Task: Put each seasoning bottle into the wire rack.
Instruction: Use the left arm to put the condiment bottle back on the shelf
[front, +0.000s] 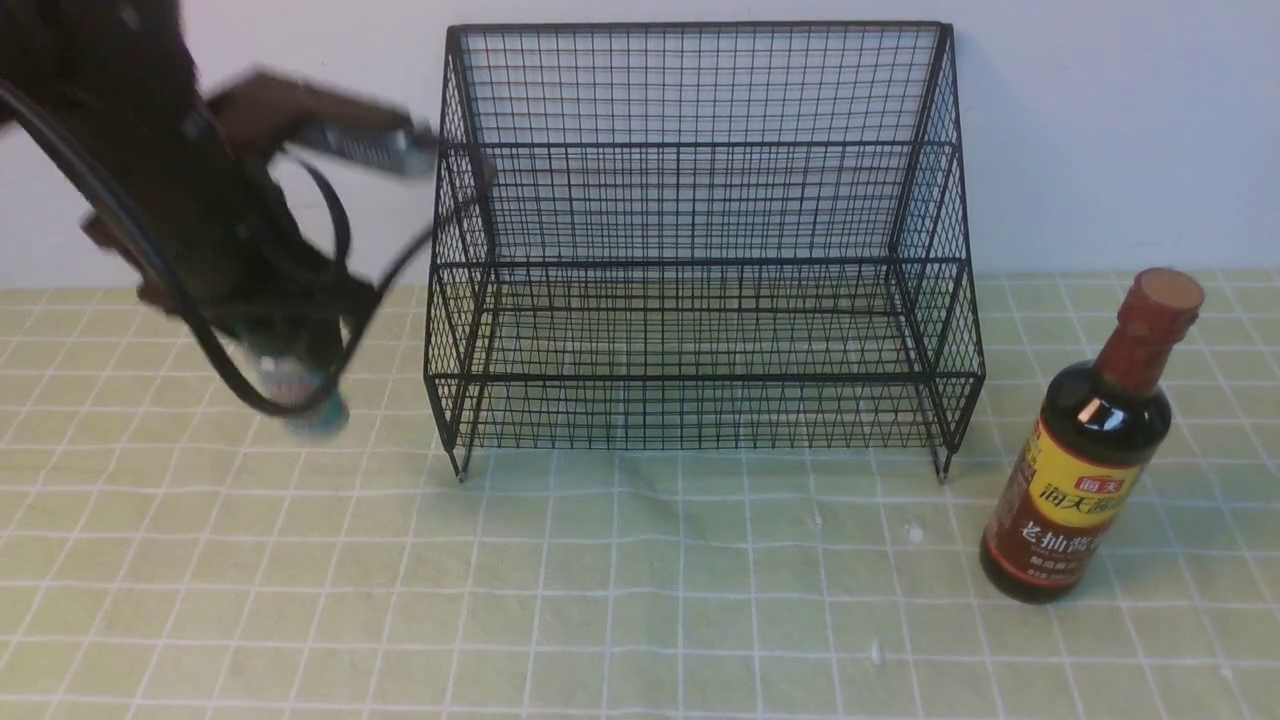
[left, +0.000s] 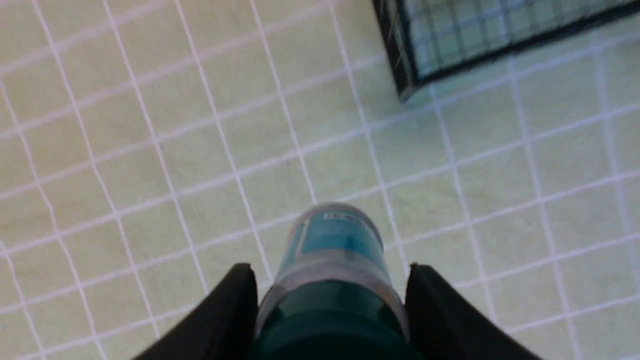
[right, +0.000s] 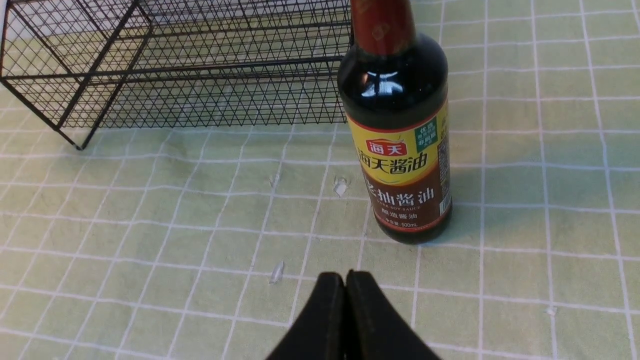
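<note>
My left gripper (left: 330, 270) is shut on the small clear shaker (left: 335, 245), gripping it by its dark green cap with the teal label pointing down. In the front view the shaker (front: 300, 395) hangs blurred under the left arm, to the left of the black wire rack (front: 700, 260). It hangs clear of the cloth. A rack corner (left: 400, 75) shows in the left wrist view. The tall soy-sauce bottle (front: 1085, 470) stands upright right of the rack. My right gripper (right: 345, 275) is shut and empty, short of the soy-sauce bottle (right: 400, 150). The rack (right: 175, 75) holds no bottle.
A green checked cloth (front: 640, 580) covers the table, with a few small pale specks (right: 276, 271) on it. A white wall (front: 1100, 120) stands right behind the rack. The left arm's cables (front: 200, 330) hang beside the rack's left side.
</note>
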